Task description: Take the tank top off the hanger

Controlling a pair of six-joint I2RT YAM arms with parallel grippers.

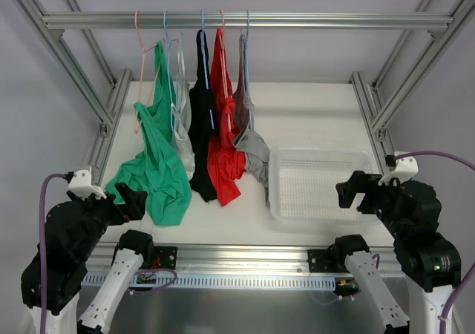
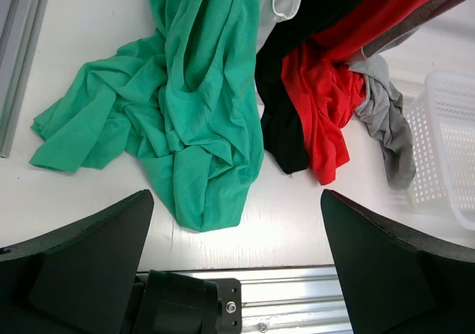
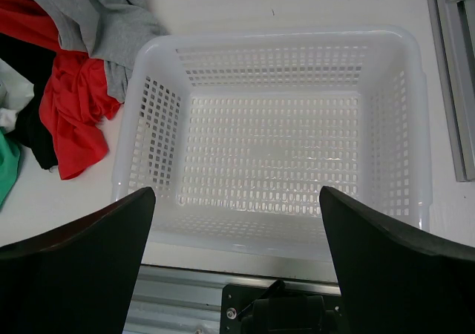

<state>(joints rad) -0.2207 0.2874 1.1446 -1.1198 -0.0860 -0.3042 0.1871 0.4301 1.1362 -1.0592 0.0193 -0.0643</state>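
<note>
Several tank tops hang on wire hangers from the top rail: green, white, black, red and grey. Their lower ends pool on the white table. The green top hangs from a pink hanger. In the left wrist view the green top, black top, red top and grey top lie ahead. My left gripper is open and empty near the table's front left edge, short of the green top. My right gripper is open and empty at the basket's front edge.
A white perforated basket stands at the right front of the table, empty; it fills the right wrist view. Aluminium frame posts flank the table on both sides. A metal rail runs along the near edge.
</note>
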